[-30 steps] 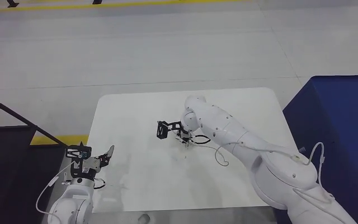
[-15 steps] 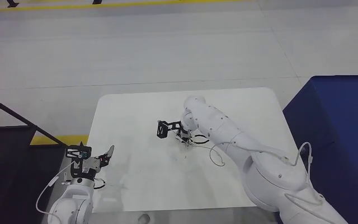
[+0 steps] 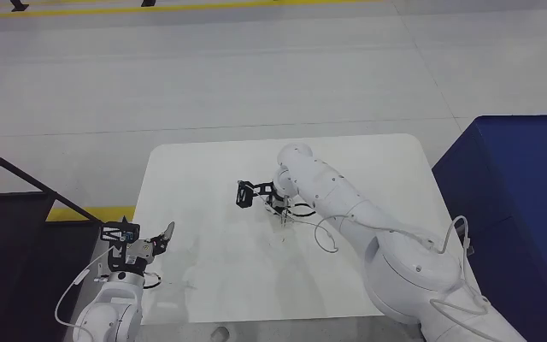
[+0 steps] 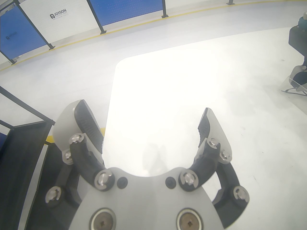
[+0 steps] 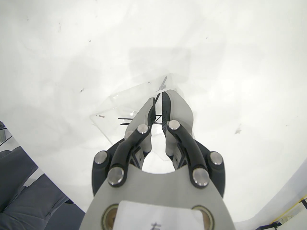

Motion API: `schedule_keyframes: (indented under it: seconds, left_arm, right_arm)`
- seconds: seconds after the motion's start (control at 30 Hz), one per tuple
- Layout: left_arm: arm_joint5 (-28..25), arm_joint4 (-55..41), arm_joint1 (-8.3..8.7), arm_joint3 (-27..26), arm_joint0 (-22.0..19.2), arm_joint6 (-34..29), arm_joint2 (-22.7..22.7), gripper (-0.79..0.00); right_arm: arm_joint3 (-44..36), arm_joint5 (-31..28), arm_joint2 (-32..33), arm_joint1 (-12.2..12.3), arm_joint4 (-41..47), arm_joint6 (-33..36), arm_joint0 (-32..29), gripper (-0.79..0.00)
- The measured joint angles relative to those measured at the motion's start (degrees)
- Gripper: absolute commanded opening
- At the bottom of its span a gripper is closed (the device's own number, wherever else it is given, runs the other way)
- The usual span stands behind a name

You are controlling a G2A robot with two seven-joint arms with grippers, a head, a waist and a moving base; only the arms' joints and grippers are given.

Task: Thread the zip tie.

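Right claw (image 5: pixel 158 100) is pinched on the thin black zip tie (image 5: pixel 163 82), above a clear sheet (image 5: pixel 124 99) mid-bench (image 3: pixel 376 171). Left claw (image 4: pixel 148 125) gapes wide and empty at the bench's left edge. The print on the wrist label (image 5: pixel 158 214) is cut off.

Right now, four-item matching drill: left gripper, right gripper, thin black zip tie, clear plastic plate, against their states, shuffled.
Things:
1. left gripper
2. right gripper
3. thin black zip tie
4. clear plastic plate

States:
a. lies on the white table, under a gripper
b. open, holding nothing
c. pinched in a gripper
d. shut on a thin strap

Pairs: 1-b, 2-d, 3-c, 4-a.
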Motion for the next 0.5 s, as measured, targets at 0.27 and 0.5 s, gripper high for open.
schedule_keyframes:
  seconds: [0.27, 0.5]
  left_arm:
    - [0.0, 0.0, 0.0, 0.0, 0.0, 0.0, 0.0, 0.0]
    - [0.0, 0.0, 0.0, 0.0, 0.0, 0.0, 0.0, 0.0]
  right_arm:
    - [2.33, -0.45, 0.26, -0.58, -1.41, -1.07, -0.42, -0.674]
    - [3.98, -0.08, 0.55, -1.38, -1.82, -1.11, -1.02, -0.662]
